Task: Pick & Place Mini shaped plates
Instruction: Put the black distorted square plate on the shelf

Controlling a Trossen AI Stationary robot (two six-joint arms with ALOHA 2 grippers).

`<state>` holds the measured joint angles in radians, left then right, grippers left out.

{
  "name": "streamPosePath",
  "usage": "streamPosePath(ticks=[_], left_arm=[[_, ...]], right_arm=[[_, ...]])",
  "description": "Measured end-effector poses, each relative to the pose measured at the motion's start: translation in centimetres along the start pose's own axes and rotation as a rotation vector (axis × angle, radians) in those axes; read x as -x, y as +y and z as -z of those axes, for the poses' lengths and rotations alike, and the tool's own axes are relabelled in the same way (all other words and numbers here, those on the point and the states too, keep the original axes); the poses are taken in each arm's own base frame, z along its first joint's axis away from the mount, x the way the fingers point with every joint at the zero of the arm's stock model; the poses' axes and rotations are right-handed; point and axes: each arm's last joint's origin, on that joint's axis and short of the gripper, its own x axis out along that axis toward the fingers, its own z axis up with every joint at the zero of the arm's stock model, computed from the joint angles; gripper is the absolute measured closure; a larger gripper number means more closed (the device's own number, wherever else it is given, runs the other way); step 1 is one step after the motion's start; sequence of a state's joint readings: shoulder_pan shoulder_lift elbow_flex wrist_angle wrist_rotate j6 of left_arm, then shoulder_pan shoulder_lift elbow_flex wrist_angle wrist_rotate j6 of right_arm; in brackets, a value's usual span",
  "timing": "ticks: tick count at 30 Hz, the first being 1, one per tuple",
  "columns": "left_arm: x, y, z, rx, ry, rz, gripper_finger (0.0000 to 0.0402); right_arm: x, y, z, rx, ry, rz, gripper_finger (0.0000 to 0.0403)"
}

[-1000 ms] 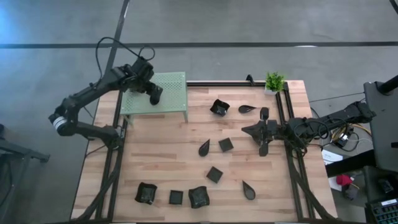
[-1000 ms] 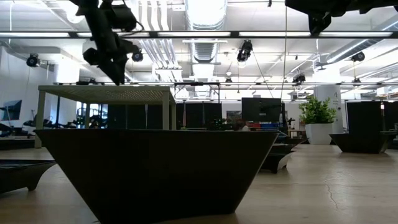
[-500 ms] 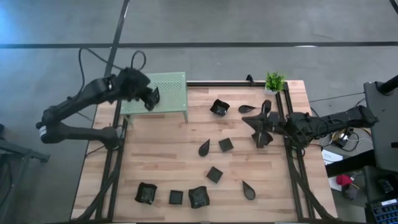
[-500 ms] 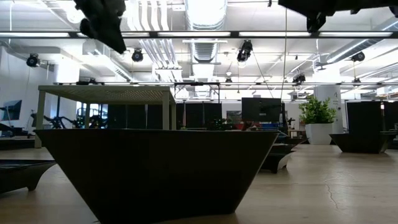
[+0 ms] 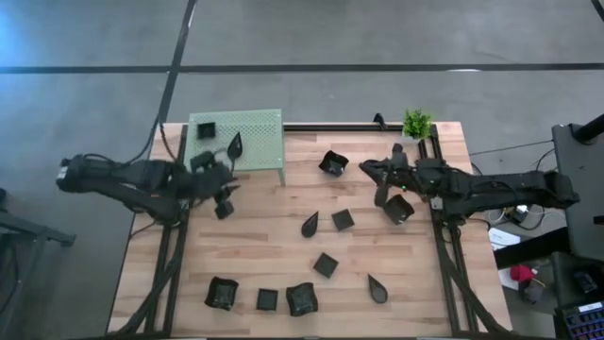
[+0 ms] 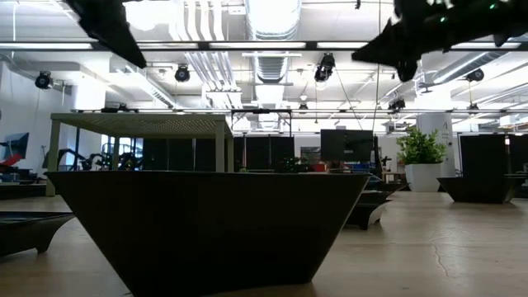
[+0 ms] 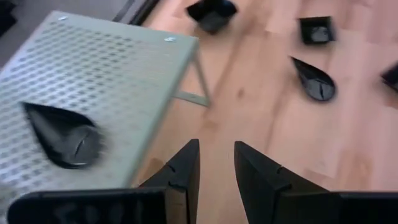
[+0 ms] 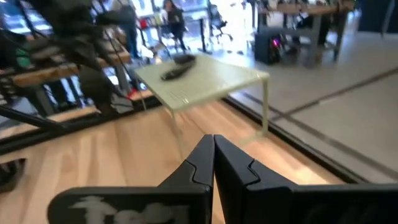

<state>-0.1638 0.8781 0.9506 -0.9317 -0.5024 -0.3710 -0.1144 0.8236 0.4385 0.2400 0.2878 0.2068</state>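
The green perforated stand (image 5: 247, 127) stands at the table's far left. One square mini plate (image 5: 205, 130) and one leaf plate (image 5: 234, 144) (image 7: 62, 134) lie flat on its top. Several more black mini plates lie about the table, among them a square (image 5: 332, 162), a leaf (image 5: 310, 224) and a near-edge row (image 5: 267, 299). My left gripper (image 5: 226, 200) (image 7: 216, 165) hovers just off the stand's near edge, slightly open and empty. My right gripper (image 5: 366, 168) (image 8: 214, 146) hangs above the far right part of the table, shut and empty, pointing toward the stand (image 8: 205, 78).
A small potted plant (image 5: 416, 124) stands at the far right corner. Black rails run along the table's left, right and far sides. In the low view one square plate (image 6: 206, 223) sits right before the camera. The table's left middle is bare wood.
My left gripper has drawn back from above the stand toward the near-left, coming off its near edge. A leaf plate now lies on the stand where the gripper was. My right gripper has moved toward the far left, turning to point at the stand.
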Motion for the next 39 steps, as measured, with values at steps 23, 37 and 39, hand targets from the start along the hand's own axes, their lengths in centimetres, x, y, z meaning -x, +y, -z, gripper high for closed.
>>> streamPosePath(ticks=[23,37,39], left_arm=[[0.4,-6.9,4.4,-0.065,-0.162,0.231,0.0307],[0.5,-7.1,4.4,-0.058,-0.173,0.245,0.0307],[0.5,-7.1,4.4,-0.058,-0.173,0.245,0.0307]], right_arm=[[-9.4,-3.6,1.7,-0.093,0.527,0.277,0.0394],[-14.7,-6.5,1.3,-0.144,0.795,0.450,0.0378],[-15.3,-6.7,1.1,-0.149,0.809,0.452,0.0362]])
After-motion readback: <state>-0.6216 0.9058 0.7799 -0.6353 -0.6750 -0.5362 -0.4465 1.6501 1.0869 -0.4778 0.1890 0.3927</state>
